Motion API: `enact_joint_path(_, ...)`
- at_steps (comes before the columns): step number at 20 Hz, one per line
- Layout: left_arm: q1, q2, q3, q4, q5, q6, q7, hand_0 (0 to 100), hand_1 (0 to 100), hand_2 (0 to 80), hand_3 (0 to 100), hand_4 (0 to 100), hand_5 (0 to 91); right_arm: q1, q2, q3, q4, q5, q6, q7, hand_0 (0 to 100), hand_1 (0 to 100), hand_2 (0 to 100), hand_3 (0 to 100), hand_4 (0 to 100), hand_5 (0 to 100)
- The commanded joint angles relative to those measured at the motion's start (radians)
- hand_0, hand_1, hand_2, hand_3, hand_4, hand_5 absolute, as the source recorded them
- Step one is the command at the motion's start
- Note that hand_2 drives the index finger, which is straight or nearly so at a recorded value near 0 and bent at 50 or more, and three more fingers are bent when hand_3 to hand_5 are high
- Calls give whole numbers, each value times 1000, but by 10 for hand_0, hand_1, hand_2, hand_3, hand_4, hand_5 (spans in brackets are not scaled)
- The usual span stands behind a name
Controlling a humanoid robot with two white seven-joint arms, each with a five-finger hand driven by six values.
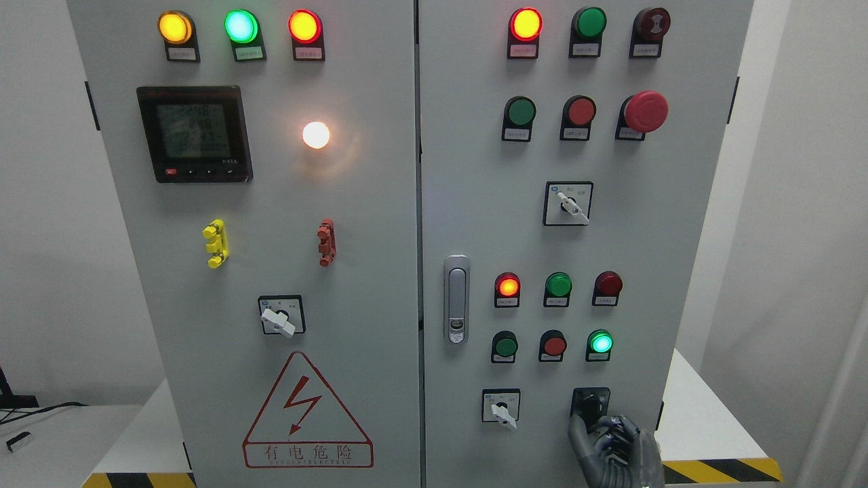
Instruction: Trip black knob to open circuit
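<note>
The black knob sits on a black square plate at the bottom right of the grey cabinet's right door. My right hand, dark grey, comes up from the bottom edge directly beneath it. Its thumb rises along the knob's lower left, and the curled fingers close in from the lower right, pinching the knob's lower end. The upper part of the knob stays visible above the hand. No left arm shows.
A white rotary switch is just left of the knob. Above are green and red buttons and lamps, and a door latch near the seam. The cabinet stands on a white table with a hazard-striped edge.
</note>
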Motion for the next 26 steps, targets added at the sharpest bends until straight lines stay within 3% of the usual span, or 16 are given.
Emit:
enact_joint_path(1,0,-1,0,1,-31,1,0,120,389,0,0,0,0,0,1,-7,10,14,2,-1,324,679,558,889,921,997)
enact_joint_path(26,0,0,0,-1,-31,1,0,120,389,0,0,0,0,0,-2,-19,10,35,-3,-5,331,669,535,871,911,997)
